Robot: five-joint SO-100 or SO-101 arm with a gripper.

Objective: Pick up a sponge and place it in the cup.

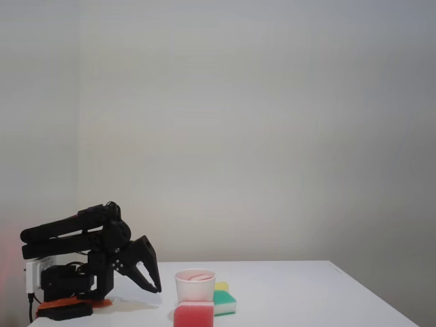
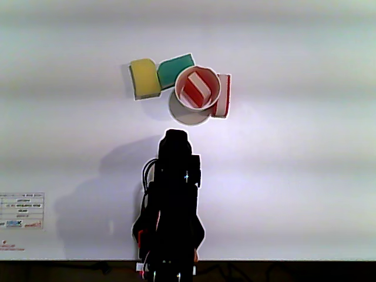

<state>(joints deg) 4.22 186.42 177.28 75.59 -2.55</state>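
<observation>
**Sponge in the cup, my jaws apart from it**

The white table (image 1: 306, 293) carries everything, and I sit at its left end in the fixed view, at the bottom middle in the other view. My arm (image 1: 75, 235) is folded low over its base, the upper links lying nearly level and doubled back, the wrist tipped down so that my gripper (image 1: 151, 285) points at the tabletop. In the other view my arm (image 2: 173, 200) is a dark mass from above with its tip toward the cup. My two fingers stand spread with a gap between them and nothing in it; I hold nothing.

The cup (image 2: 212, 79) stands upright near my fingertips but clear of them, to their right in the fixed view (image 1: 195, 289). The sponge (image 2: 196, 93) lies inside it, tilted, its red and white layers showing from above; in the fixed view a pinkish sliver shows at the rim.

A green-and-yellow sponge (image 2: 158, 75) lies against the cup on its left in the other view. A second pink sponge (image 2: 224, 94) rests against the cup's right side there, in front of the cup in the fixed view (image 1: 193, 316).
</observation>
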